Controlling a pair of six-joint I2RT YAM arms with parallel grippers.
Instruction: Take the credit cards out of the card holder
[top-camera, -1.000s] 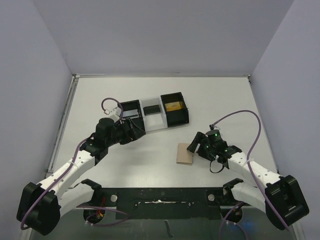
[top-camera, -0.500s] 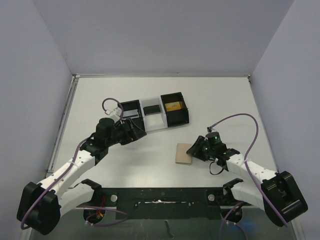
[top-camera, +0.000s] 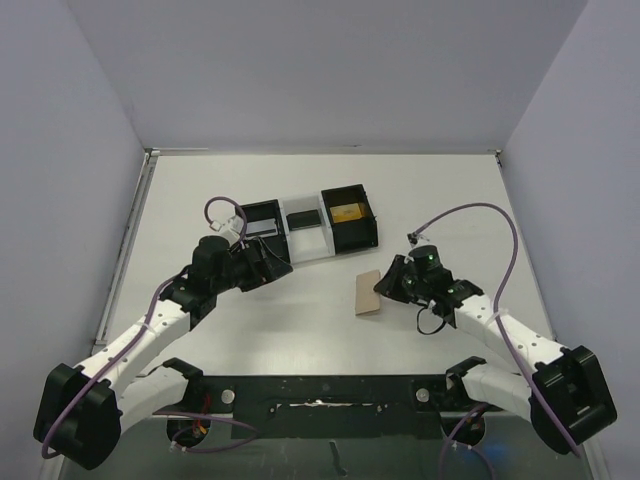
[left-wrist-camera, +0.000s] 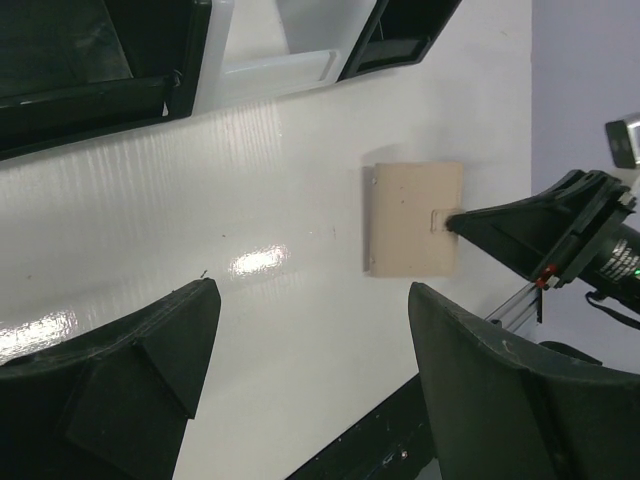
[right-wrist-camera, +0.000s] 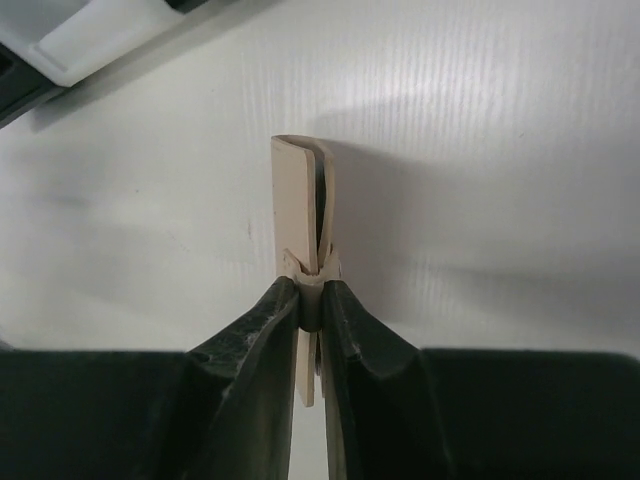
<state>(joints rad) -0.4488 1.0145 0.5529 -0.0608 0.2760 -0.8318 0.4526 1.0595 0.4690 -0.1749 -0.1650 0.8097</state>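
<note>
The left arm (top-camera: 150, 325) is reaching forward and inward across the counter, elbow bent. The left hand (top-camera: 272, 266) is hanging low with its fingers (left-wrist-camera: 150, 370) spread wide apart. The right arm (top-camera: 500, 330) is angling inward from its base. The right hand (right-wrist-camera: 311, 297) is pointing leftward and pinching its fingertips tight on the card holder (right-wrist-camera: 296, 190).

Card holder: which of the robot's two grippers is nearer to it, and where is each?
Right. The right gripper is clamped on the card holder at its edge; the left gripper hangs open near the tray, apart from the holder.
</note>
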